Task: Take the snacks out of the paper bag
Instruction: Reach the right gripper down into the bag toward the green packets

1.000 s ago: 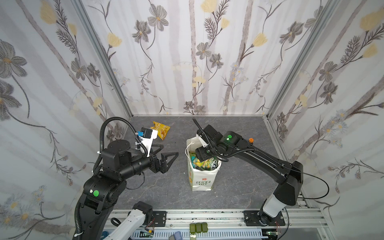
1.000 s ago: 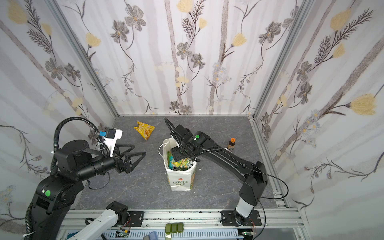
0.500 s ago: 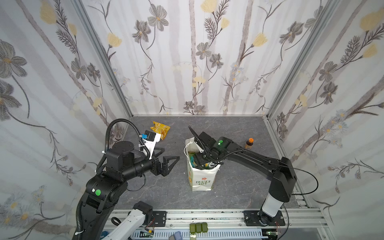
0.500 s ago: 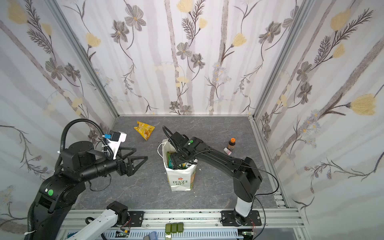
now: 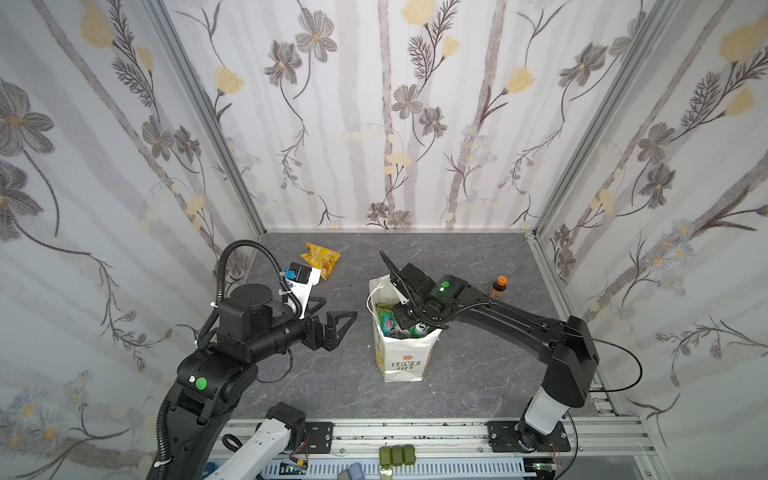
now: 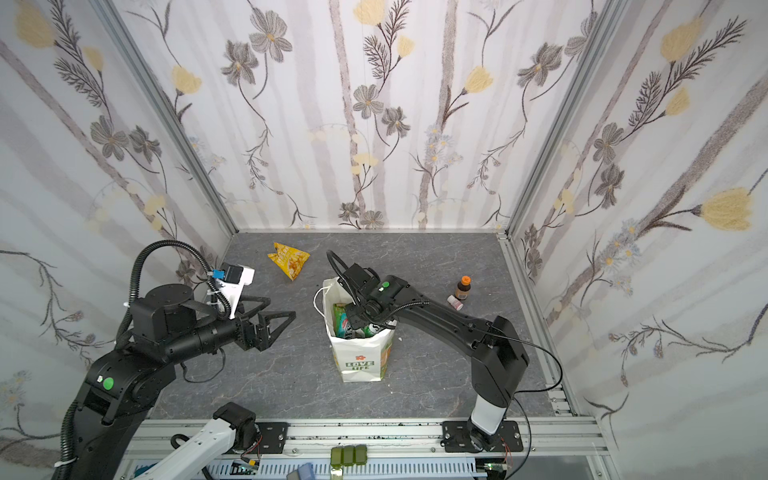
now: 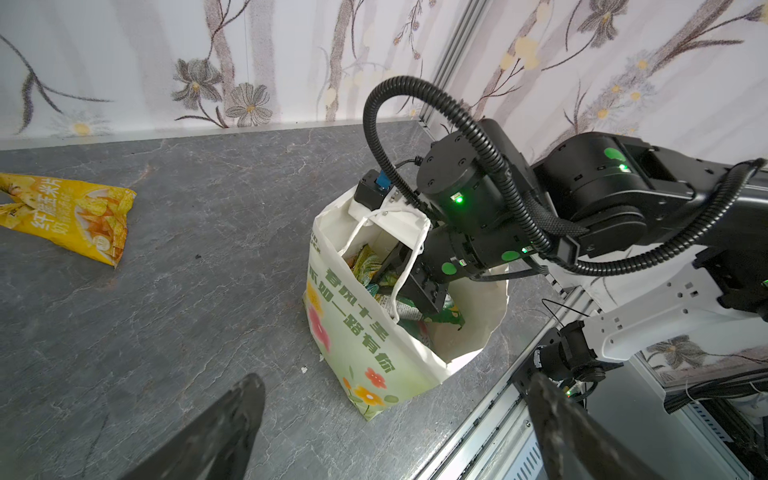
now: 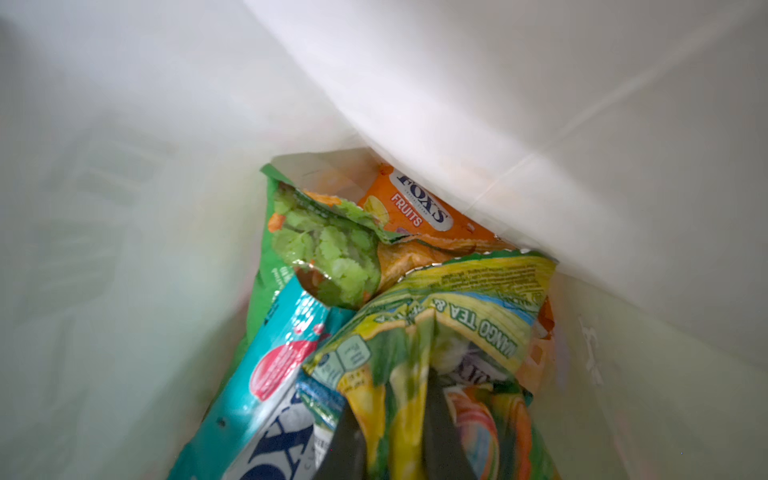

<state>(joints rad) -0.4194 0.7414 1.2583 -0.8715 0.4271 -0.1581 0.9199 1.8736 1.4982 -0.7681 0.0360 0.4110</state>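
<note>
Right jaws pinched on mango-tea packet (image 8: 457,299) inside bag (image 5: 401,361); left jaws wide, empty, over grey marbled bench (image 5: 478,266); floral-papered walls (image 5: 374,124).

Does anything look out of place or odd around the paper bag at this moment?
No: the white string handle of the paper bag is clear of the right gripper, which pinches a yellow-green packet inside.

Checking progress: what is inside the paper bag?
The right gripper pinches a mango tea packet; beside it a teal packet, green packet, orange Fox's Fruits packet. Anything beneath is covered.
</note>
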